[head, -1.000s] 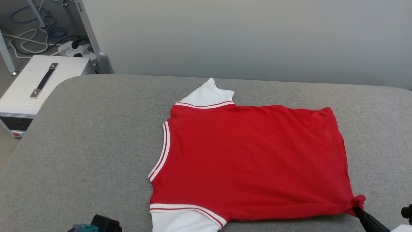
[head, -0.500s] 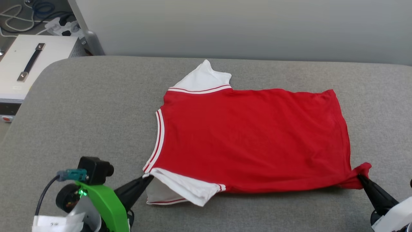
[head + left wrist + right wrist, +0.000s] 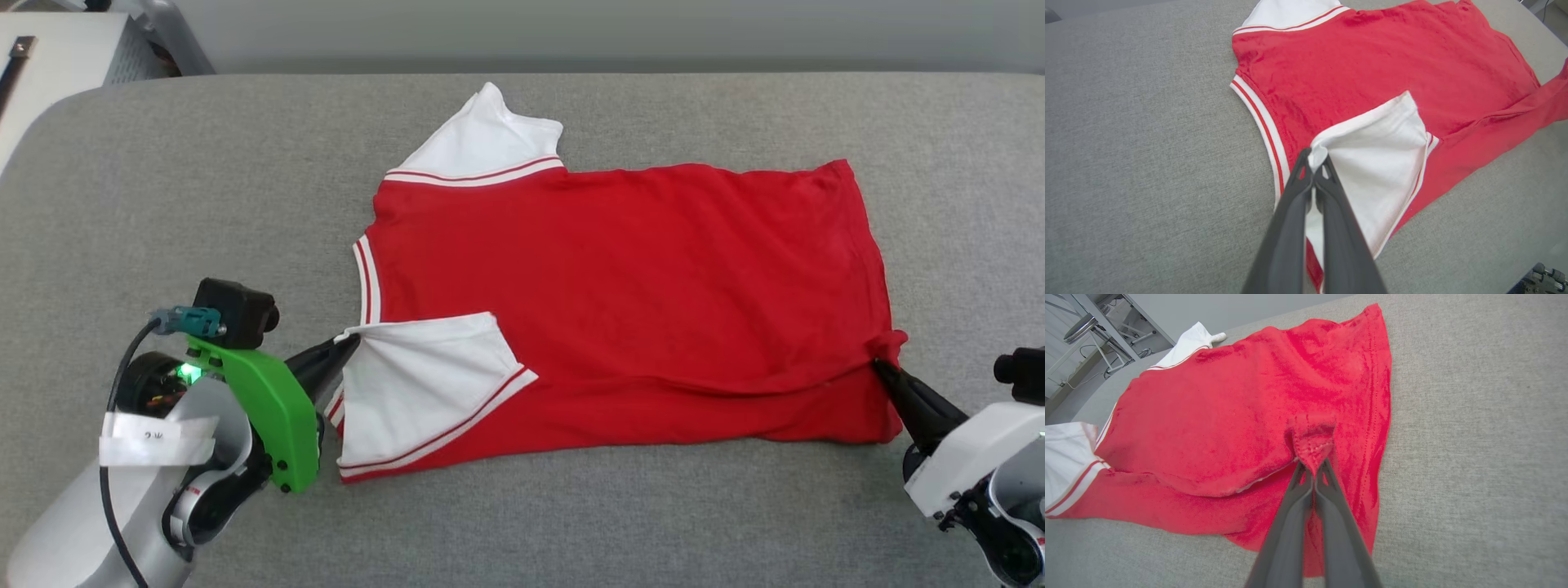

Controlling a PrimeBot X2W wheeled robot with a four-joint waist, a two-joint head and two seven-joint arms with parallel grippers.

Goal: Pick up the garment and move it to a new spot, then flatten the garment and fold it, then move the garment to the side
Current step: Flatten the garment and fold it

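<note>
The garment lies plain red face up on the grey padded table, collar to the left, hem to the right. My left gripper is shut on the near white sleeve, which is lifted and folded over the red body; the left wrist view shows the pinch on the sleeve. At the right, my right gripper is shut on the near hem corner, with the near edge doubled back over the garment. The right wrist view has that grip bunching red cloth. The far sleeve lies flat.
The grey table has bare room left of the collar, along the near edge and right of the hem. A white box stands off the far left corner. Metal stand legs sit beyond the table in the right wrist view.
The head camera has tilted down. Both grippers have carried the near sleeve and near hem corner away from me, folding the garment's near edge over its body.
</note>
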